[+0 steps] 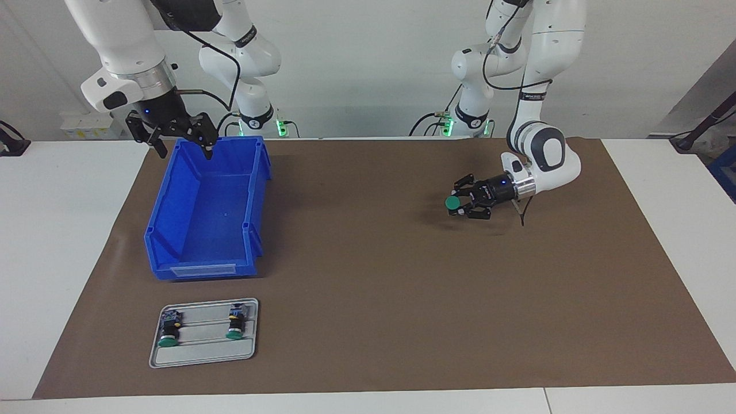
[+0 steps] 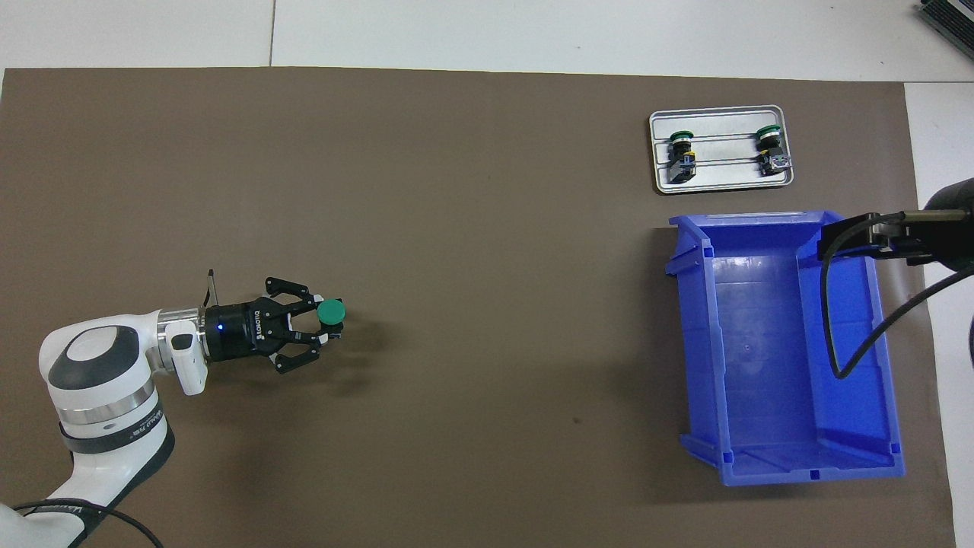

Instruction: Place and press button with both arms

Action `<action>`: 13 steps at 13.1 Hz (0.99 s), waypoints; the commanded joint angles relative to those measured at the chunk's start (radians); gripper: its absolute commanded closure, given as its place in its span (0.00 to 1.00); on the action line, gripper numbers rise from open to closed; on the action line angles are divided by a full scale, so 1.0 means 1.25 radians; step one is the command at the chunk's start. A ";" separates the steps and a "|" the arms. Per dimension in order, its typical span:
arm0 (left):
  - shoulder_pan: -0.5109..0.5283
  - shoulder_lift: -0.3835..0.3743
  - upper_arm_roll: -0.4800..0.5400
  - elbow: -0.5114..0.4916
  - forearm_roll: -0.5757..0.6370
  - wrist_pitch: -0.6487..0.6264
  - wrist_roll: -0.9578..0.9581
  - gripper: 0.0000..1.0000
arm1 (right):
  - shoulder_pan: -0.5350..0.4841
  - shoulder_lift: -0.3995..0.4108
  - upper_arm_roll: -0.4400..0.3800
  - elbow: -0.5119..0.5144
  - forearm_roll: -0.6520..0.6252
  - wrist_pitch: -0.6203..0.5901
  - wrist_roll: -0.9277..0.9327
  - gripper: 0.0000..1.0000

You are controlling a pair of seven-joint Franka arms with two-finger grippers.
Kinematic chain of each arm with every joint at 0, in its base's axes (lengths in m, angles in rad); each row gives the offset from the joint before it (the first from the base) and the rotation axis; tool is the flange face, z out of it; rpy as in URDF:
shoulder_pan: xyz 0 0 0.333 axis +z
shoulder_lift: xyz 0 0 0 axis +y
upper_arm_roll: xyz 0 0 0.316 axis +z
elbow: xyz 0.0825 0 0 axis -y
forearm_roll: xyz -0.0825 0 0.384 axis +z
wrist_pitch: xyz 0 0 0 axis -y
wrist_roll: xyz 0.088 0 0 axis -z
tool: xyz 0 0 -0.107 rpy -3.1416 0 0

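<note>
We list: left gripper (image 1: 460, 204) clamped on the button (image 1: 452, 202), over the mat (image 1: 368, 322) toward the left arm's end of the bench. Right gripper (image 1: 183, 145), fingers apart, seemingly over the blue bin's (image 1: 172, 230) rim.

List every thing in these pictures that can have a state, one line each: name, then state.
left gripper: shut on the button, above the brown mat.
button: held, green cap pointing up.
right gripper: open, waiting over the bin's rim.
blue bin: empty.
tray: holds two buttons, lying down.
</note>
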 commanded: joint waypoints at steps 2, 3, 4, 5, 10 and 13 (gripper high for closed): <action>0.013 -0.005 -0.004 -0.055 -0.019 -0.027 0.092 0.90 | -0.006 -0.021 0.004 -0.021 0.005 0.000 -0.019 0.00; 0.012 -0.006 -0.004 -0.062 -0.019 -0.033 0.096 0.90 | -0.006 -0.021 0.004 -0.021 0.005 0.000 -0.019 0.00; 0.013 -0.005 -0.004 -0.075 -0.028 -0.060 0.109 0.91 | -0.006 -0.021 0.004 -0.021 0.005 0.000 -0.019 0.00; 0.015 -0.005 -0.004 -0.076 -0.041 -0.084 0.123 0.92 | -0.006 -0.021 0.004 -0.021 0.005 0.000 -0.019 0.00; -0.162 0.031 -0.006 0.011 -0.351 0.033 0.126 0.91 | -0.006 -0.021 0.004 -0.021 0.005 0.000 -0.019 0.00; -0.178 0.046 -0.008 0.041 -0.377 0.075 0.126 0.88 | -0.006 -0.021 0.004 -0.021 0.005 0.000 -0.019 0.00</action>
